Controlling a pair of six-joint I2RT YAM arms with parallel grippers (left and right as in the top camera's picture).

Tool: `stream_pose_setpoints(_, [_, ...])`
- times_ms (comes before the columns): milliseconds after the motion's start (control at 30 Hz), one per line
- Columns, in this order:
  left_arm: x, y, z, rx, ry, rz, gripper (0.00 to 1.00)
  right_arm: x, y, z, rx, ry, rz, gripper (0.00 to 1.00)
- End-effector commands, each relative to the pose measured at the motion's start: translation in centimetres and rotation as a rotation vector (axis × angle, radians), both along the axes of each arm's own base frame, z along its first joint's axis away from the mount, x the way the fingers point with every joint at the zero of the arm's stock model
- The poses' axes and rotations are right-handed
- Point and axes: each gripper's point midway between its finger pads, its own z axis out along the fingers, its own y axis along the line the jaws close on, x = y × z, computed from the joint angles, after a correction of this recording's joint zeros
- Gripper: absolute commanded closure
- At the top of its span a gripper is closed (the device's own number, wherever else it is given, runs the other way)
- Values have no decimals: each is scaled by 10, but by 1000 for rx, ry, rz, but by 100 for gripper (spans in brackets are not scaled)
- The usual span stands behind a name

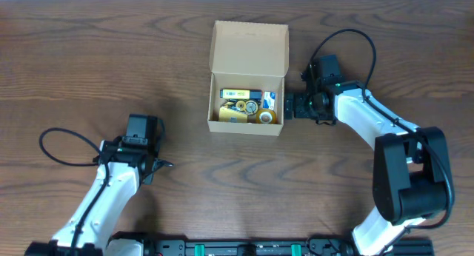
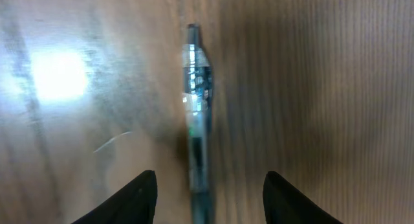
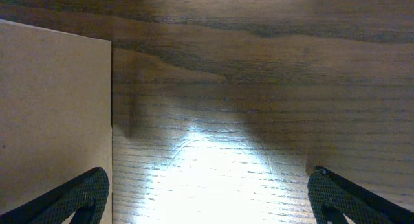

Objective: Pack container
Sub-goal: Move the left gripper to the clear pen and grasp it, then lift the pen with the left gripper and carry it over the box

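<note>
On my far left, the left arm [image 1: 111, 189] sits at about 7 o'clock on the table [image 1: 74, 64]. Its wrist camera shows the left fingers [image 2: 139, 198] spread apart and low over the wood. A silvery pen [image 2: 196, 114] lies flat between them, with its push-button end pointing to 12 o'clock in that view. I see neither finger touching it.

Moving right, the container [image 1: 246, 100] stands a little toward 12 o'clock of the table's middle, well apart from the left arm. Its flap lid [image 1: 249, 47] is open and laid back toward 12 o'clock. Inside lies a clutter of small items [image 1: 248, 108], yellow, blue and dark, too small for me to name.

At the container's 3 o'clock, just beside its wall, are the right fingers [image 3: 349, 198], also spread apart and holding nothing. From the right wrist camera, one finger sits in front of the tan cardboard and the other over bare, brightly lit wood. I cannot tell whether it touches the cardboard.
</note>
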Motion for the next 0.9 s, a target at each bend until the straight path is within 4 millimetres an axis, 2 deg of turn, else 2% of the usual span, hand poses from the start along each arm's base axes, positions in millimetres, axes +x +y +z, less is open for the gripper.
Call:
stream_pose_setpoints(0, [-2,1,-10,-5,27,17,50,-2,3,-1,3,2,20,1])
stream_pose_setpoints(433, [-2,-13,-31,-110,90,14,53,-2,3,-1,3,2,20,1])
stream_pose_setpoints(700, [-9,-16,-35,-160,124,28,77,-2,3,-1,3,2,20,1])
stream_pose_setpoints(800, [-15,-17,-36,-180,153,33,83,-2,3,-1,3,2,20,1])
stream_pose_setpoints(867, [-22,-19,-36,-199,180,42,84,-2,3,-1,3,2,20,1])
